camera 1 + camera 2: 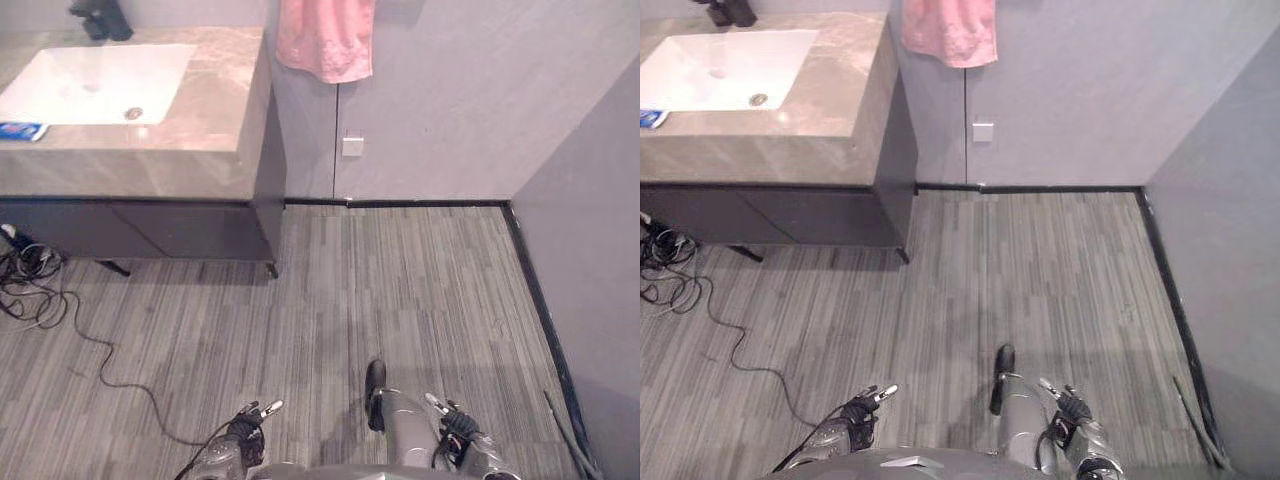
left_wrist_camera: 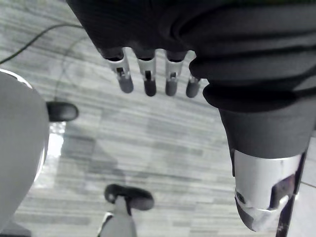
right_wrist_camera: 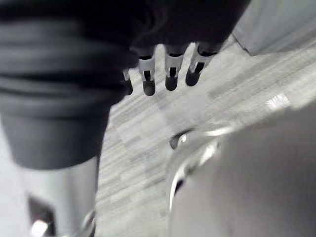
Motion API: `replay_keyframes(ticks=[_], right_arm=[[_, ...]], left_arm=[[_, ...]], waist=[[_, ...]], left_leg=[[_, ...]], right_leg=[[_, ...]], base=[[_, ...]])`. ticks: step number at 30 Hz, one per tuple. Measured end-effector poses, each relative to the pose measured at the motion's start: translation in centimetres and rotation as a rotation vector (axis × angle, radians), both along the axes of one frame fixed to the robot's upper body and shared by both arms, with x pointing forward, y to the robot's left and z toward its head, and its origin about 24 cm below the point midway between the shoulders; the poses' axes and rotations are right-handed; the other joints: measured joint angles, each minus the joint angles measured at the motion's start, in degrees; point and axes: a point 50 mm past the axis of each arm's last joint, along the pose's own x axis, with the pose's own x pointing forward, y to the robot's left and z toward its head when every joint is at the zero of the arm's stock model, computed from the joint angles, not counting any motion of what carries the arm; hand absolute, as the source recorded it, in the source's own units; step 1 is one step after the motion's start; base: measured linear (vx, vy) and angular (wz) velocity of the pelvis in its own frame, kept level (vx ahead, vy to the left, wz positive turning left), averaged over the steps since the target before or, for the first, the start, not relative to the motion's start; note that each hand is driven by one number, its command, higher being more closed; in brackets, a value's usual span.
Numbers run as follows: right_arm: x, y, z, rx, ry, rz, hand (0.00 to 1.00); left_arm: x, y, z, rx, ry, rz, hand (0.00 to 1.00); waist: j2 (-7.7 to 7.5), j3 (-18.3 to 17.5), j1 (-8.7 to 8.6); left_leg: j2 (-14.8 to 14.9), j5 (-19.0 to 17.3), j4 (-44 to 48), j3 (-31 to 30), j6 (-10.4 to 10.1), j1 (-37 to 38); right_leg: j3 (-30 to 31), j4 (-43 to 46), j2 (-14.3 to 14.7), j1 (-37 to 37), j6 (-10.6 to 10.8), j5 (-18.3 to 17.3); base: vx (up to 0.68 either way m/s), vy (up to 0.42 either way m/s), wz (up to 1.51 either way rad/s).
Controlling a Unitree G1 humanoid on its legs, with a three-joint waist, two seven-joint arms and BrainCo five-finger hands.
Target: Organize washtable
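The washtable [image 1: 200, 140] stands at the far left against the wall, a stone-look counter over a dark cabinet [image 1: 150, 230]. In it sits a white sink [image 1: 100, 80] with a black faucet [image 1: 100, 18] behind. A small blue item [image 1: 20, 130] lies on the counter's left edge. A pink towel [image 1: 325, 40] hangs on the wall to the right of the counter. My left hand [image 1: 245, 425] and right hand [image 1: 455, 425] hang low near the floor, far from the counter. Both are open with straight fingers [image 2: 145, 74] and fingers [image 3: 168, 74], holding nothing.
Grey plank floor [image 1: 400, 290] stretches between me and the washtable. A white wall socket [image 1: 352, 146] sits low on the back wall. A grey side wall [image 1: 590, 250] closes the right, with a thin rod [image 1: 570, 430] lying along its base.
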Motion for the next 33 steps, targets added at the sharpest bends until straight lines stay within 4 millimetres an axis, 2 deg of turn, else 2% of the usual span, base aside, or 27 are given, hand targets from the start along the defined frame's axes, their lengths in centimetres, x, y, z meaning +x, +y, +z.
replay_keyframes(ticks=[1, 2, 3, 5, 7, 8, 9, 10, 11, 12, 13, 14, 15, 16, 17, 18, 19, 20, 22, 24, 25, 26, 27, 28, 29, 30, 33], right_arm=[[0.4, 0.1, 0.1, 0.001, -0.009, 0.01, 0.0], [0.9, 0.4, 0.2, -0.003, -0.02, 0.038, 0.0], [1.2, 0.3, 0.4, -0.013, -0.025, 0.058, 0.0], [2.4, 0.8, 0.7, -0.021, -0.045, 0.095, 0.0], [3.5, 0.9, 1.1, -0.032, -0.068, 0.123, 0.0], [4.4, 0.5, 1.6, -0.053, -0.086, 0.141, 0.0], [5.4, 0.4, 2.1, -0.062, -0.11, 0.144, 0.0], [5.7, 0.4, 2.2, -0.065, -0.122, 0.145, 0.0], [6.1, 0.2, 2.5, -0.076, -0.143, 0.145, 0.0], [5.8, -0.6, 2.6, -0.097, -0.142, 0.138, 0.0], [5.4, -0.8, 2.4, -0.102, -0.132, 0.138, 0.0], [4.3, -0.8, 1.9, -0.098, -0.104, 0.141, 0.0], [3.0, -0.3, 1.2, -0.078, -0.069, 0.135, 0.0], [2.1, 0.0, 0.8, -0.066, -0.046, 0.128, 0.0], [0.5, 0.5, 0.2, -0.042, -0.009, 0.105, 0.0], [-0.3, 0.7, -0.1, -0.033, 0.011, 0.095, 0.0], [-1.4, 0.8, -0.5, -0.023, 0.041, 0.09, 0.0], [-1.6, 0.8, -0.6, -0.019, 0.046, 0.09, 0.0], [-1.5, 0.9, -0.5, -0.012, 0.041, 0.096, 0.0], [-1.4, 0.8, -0.5, -0.012, 0.034, 0.097, 0.0], [-1.4, 0.7, -0.5, -0.013, 0.033, 0.091, 0.0], [-1.5, 0.5, -0.5, -0.01, 0.033, 0.07, 0.0], [-1.9, 0.8, -0.6, -0.002, 0.042, 0.067, 0.0], [-2.0, 1.0, -0.7, 0.002, 0.045, 0.067, 0.0], [-2.4, 1.2, -0.9, 0.011, 0.062, 0.064, 0.0], [-2.7, 0.9, -0.9, 0.005, 0.067, 0.05, 0.0], [-2.3, 0.2, -0.6, -0.023, 0.058, 0.06, 0.0]], left_arm=[[0.0, 0.1, 0.1, -0.008, -0.011, 0.026, 0.0], [-0.3, -0.1, 0.0, -0.018, -0.007, 0.037, 0.0], [-0.5, -0.3, -0.1, -0.025, -0.007, 0.038, 0.0], [0.2, 0.2, 0.4, -0.012, -0.054, 0.051, 0.0], [0.8, 0.7, 0.8, 0.003, -0.097, 0.055, 0.0], [1.2, 0.6, 1.0, 0.002, -0.121, 0.057, 0.0], [1.4, 0.7, 1.2, 0.004, -0.131, 0.065, 0.0], [1.3, 0.8, 1.1, 0.004, -0.128, 0.079, 0.0], [0.9, 0.8, 0.9, 0.001, -0.109, 0.087, 0.0], [0.3, 0.5, 0.6, -0.004, -0.08, 0.084, 0.0], [0.1, 0.4, 0.5, -0.002, -0.07, 0.078, 0.0], [-1.0, 0.7, 0.1, 0.01, -0.035, 0.073, 0.0], [-2.0, 1.5, -0.1, 0.025, 0.0, 0.091, 0.0], [-2.3, 2.0, -0.1, 0.04, 0.013, 0.085, 0.0], [-2.4, 2.6, -0.1, 0.062, 0.021, 0.067, 0.0], [-2.3, 3.0, 0.0, 0.074, 0.023, 0.058, 0.0], [-2.1, 3.1, 0.1, 0.079, 0.017, 0.047, 0.0], [-2.1, 3.0, 0.1, 0.079, 0.018, 0.041, 0.0], [-1.8, 2.3, 0.0, 0.069, 0.015, 0.012, 0.0], [-1.0, 1.5, 0.2, 0.058, -0.017, -0.013, 0.0], [-0.7, 1.4, 0.3, 0.057, -0.028, -0.015, 0.0], [-0.2, 1.2, 0.4, 0.054, -0.042, -0.019, 0.0], [0.2, 1.4, 0.6, 0.062, -0.054, -0.028, 0.0], [0.2, 1.5, 0.7, 0.066, -0.057, -0.032, 0.0], [0.4, 1.3, 0.6, 0.068, -0.056, -0.04, 0.0], [-0.5, 0.6, 0.3, 0.05, -0.037, -0.033, 0.0], [-0.7, -0.7, 0.1, 0.008, -0.043, -0.015, 0.0]], waist=[[0.72, 0.2, 0.26], [1.73, 0.9, 1.02], [2.23, 1.5, 2.01], [1.4, 2.8, 3.49], [0.27, 3.3, 3.9], [0.1, 3.5, 4.36], [0.07, 3.6, 5.23], [0.01, 3.6, 5.29], [0.95, 3.2, 5.32], [2.87, 2.0, 5.46], [3.62, 1.5, 5.55], [3.62, 1.0, 6.34], [1.42, -0.6, 6.54], [0.0, -1.2, 6.11], [-3.28, -1.4, 5.07], [-4.34, -1.5, 4.44], [-4.37, -1.3, 3.43], [-3.87, -1.0, 3.29], [-1.79, -0.5, 3.18], [0.03, -1.4, 3.0], [0.25, -1.5, 2.95], [-0.14, -1.8, 2.86], [-1.11, -2.3, 2.82], [-1.83, -2.5, 2.83], [-3.53, -2.4, 2.89], [-1.88, -4.2, 2.94], [0.39, -5.3, 2.83]], left_leg=[[3.9, 4.7, 16.6, 1.1, 1.6, -6.2], [7.7, 11.8, 32.0, 1.3, 4.0, -12.0], [9.1, 11.6, 41.4, 1.3, 4.1, -14.7], [8.0, 9.6, 48.7, 2.0, 4.0, -18.8], [5.3, 8.1, 44.6, 3.9, 4.1, -23.6], [4.3, 7.6, 37.6, 5.1, 3.7, -27.1], [3.5, 7.7, 26.4, 7.3, 3.4, -29.1], [2.9, 8.1, 20.0, 7.8, 3.4, -29.7], [1.8, 11.7, 5.0, 7.6, 3.1, -29.9], [1.7, 15.2, -6.4, 5.9, 1.7, -30.2], [1.8, 15.3, -7.1, 5.1, 1.5, -30.9], [0.6, 19.6, -5.6, 3.1, 4.4, -30.6], [-2.2, 24.6, -5.5, 2.6, 8.2, -29.3], [-3.6, 25.2, -6.1, 2.9, 8.3, -28.2], [-7.2, 24.3, -8.0, 3.6, 9.1, -24.3], [-8.6, 24.1, -9.0, 3.3, 9.3, -22.4], [-10.4, 22.6, -10.5, 2.4, 10.8, -17.0], [-10.4, 22.4, -11.6, 2.3, 11.1, -14.4], [-9.5, 22.3, -15.8, 1.6, 11.1, -6.8], [-8.2, 21.6, -18.2, 1.1, 10.5, -3.0], [-7.9, 21.0, -18.4, 0.9, 10.0, -2.4], [-7.4, 19.4, -18.6, 0.4, 8.9, -1.8], [-7.9, 17.5, -18.8, 0.7, 7.2, -1.9], [-8.2, 17.0, -18.9, 0.8, 6.9, -1.8], [-8.4, 16.5, -19.5, -0.2, 5.7, 0.0], [-6.7, 16.1, -19.4, -0.3, 4.7, -0.5], [-3.3, 15.3, -19.0, -1.5, 3.2, -1.0]], right_leg=[[-0.8, 0.4, 2.0, 2.8, -1.6, -2.6], [-0.5, -0.9, 4.2, 7.2, -2.7, -5.0], [1.0, -2.0, 5.9, 10.8, -3.6, -6.1], [3.8, -5.4, 6.6, 18.5, -4.4, -7.0], [5.6, -8.9, 5.6, 25.1, -4.9, -7.3], [7.2, -10.9, 5.2, 27.9, -4.9, -7.4], [8.2, -12.1, 4.2, 30.5, -2.8, -8.6], [8.3, -12.6, 3.6, 31.8, -1.3, -9.5], [8.4, -13.4, 3.3, 34.1, 1.1, -10.9], [9.3, -14.2, 4.2, 36.1, 2.5, -11.9], [10.1, -14.2, 4.4, 37.2, 3.3, -12.8], [11.5, -11.1, 3.7, 38.8, 4.0, -15.8], [12.3, -1.8, 0.9, 35.5, 5.9, -17.5], [12.7, 4.6, -0.8, 33.0, 6.4, -17.1], [13.9, 17.8, -4.1, 28.4, 10.4, -12.7], [14.9, 23.3, -5.0, 26.5, 12.6, -9.3], [15.5, 34.8, -5.9, 22.0, 14.0, -8.5], [14.9, 36.6, -6.0, 20.6, 12.9, -9.1], [10.2, 35.6, -6.7, 18.8, 7.9, -12.9], [5.5, 25.6, -7.4, 15.5, 6.7, -15.6], [5.2, 21.0, -7.3, 14.8, 6.7, -15.6], [5.3, 10.1, -7.0, 14.4, 8.2, -14.4], [7.1, -0.7, -6.8, 14.2, 8.2, -8.6], [7.6, -2.0, -7.1, 13.9, 7.9, -6.1], [8.0, -2.0, -7.8, 14.0, 8.1, -3.9], [7.4, -4.5, -5.9, 15.1, 7.7, -3.9], [4.8, -11.4, -2.3, 18.3, 5.9, -1.9]], base=[[0.37, -0.319, -0.33], [0.34, -0.287, -0.58], [0.22, -0.182, -0.68], [0.32, -0.157, -0.69], [0.56, -0.157, -0.45], [0.59, -0.064, -0.59], [0.59, -0.048, -0.69], [0.6, -0.042, -0.76], [0.61, 0.023, -0.68], [0.61, 0.108, -0.67], [0.72, 0.201, -0.82], [0.74, 0.207, -0.82], [0.75, 0.192, -0.66], [0.62, 0.205, -0.11], [0.46, 0.202, 0.29], [0.6, 0.27, 0.55], [0.49, 0.203, 0.4], [0.5, 0.173, 0.23], [0.43, 0.079, 0.0], [0.4, 0.049, 0.2], [0.32, -0.017, 0.33], [0.11, -0.051, 0.47], [0.02, -0.062, 0.47], [-0.03, -0.15, 0.44], [0.11, -0.212, 0.25], [0.18, -0.227, 0.14], [0.16, -0.152, 0.1]])
